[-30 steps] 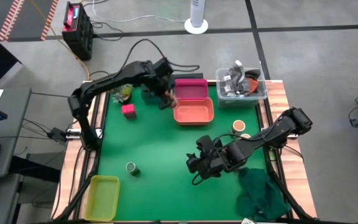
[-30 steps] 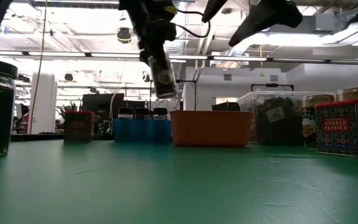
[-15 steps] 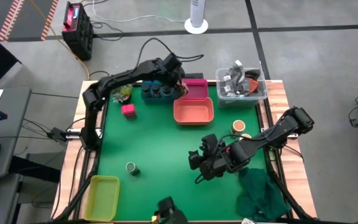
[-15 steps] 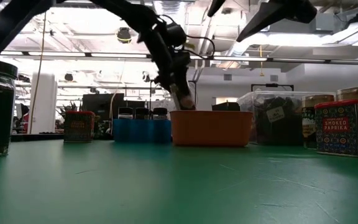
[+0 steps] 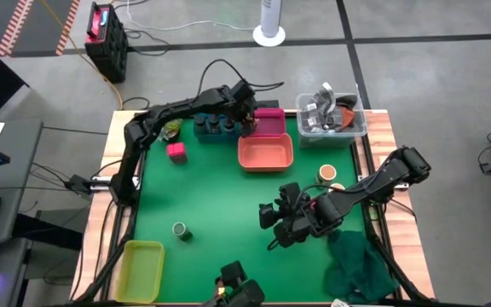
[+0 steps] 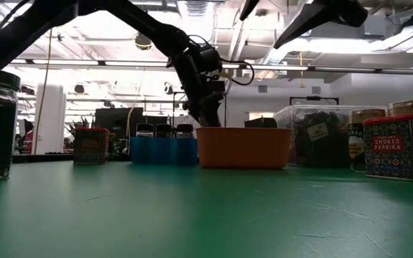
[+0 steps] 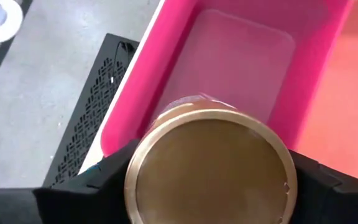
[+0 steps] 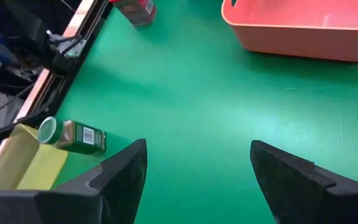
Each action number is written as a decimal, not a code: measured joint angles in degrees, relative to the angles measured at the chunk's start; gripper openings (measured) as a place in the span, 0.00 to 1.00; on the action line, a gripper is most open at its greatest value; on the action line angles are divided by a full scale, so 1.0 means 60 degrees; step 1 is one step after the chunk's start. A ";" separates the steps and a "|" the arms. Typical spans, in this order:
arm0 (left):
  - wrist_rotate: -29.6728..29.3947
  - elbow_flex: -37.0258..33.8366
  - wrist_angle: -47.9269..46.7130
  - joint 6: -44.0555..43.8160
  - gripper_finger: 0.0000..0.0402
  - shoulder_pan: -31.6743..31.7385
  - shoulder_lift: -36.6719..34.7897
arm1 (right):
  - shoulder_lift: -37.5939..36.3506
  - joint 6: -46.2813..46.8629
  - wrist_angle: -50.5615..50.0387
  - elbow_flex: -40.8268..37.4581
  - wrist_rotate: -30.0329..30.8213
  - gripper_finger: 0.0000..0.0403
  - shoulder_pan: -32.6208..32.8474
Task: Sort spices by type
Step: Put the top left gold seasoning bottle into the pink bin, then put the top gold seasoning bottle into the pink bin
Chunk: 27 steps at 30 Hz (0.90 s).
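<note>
My left gripper (image 5: 250,125) reaches over the magenta tray (image 5: 271,121) at the table's far edge, shut on a tan-topped round jar (image 7: 211,168). In the low view its tip (image 6: 208,115) dips behind the orange tray (image 6: 244,147). My right gripper (image 5: 271,223) hovers open above the mat's near right part. A green-topped clear jar (image 8: 73,135) stands upright on the mat (image 5: 180,230). One pink box (image 5: 176,152) stands on the mat. Dark jars stand in the blue tray (image 5: 214,128). Two tan-topped jars (image 5: 326,174) stand near the right edge. My left gripper pinches the tan-topped jar by its upper part, one finger (image 7: 101,183) on each side just below the lid (image 7: 166,134). The fingers come from above, pointing down. The jar is upright over the magenta tray's floor (image 7: 229,62); whether its base touches, I cannot tell.
The orange tray (image 5: 265,153) sits in front of the magenta one. A clear tub (image 5: 331,115) of grey clutter stands at the far right corner, a yellow tray (image 5: 141,269) at the near left, a green cloth (image 5: 361,264) at the near right. The mat's middle is bare.
My left gripper has carried the tan-topped jar from beside the orange tray's left end toward the far right, over the magenta tray, and lowered it behind the orange tray. It has stayed shut on the jar.
</note>
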 joint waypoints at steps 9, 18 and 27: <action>0.0265 0.0000 -0.0059 0.0525 0.77 0.0088 0.0091 | 0.0000 0.0243 -0.0164 0.0000 0.0023 0.77 -0.0137; 0.0045 0.0000 -0.0091 0.0529 0.78 0.0092 -0.0183 | 0.0000 0.0253 -0.0276 0.0000 -0.0087 0.77 -0.0183; 0.0454 0.0000 0.0338 0.0137 0.74 -0.0070 -0.1626 | -0.0812 0.0972 -0.3335 0.0000 -0.1603 0.77 -0.0481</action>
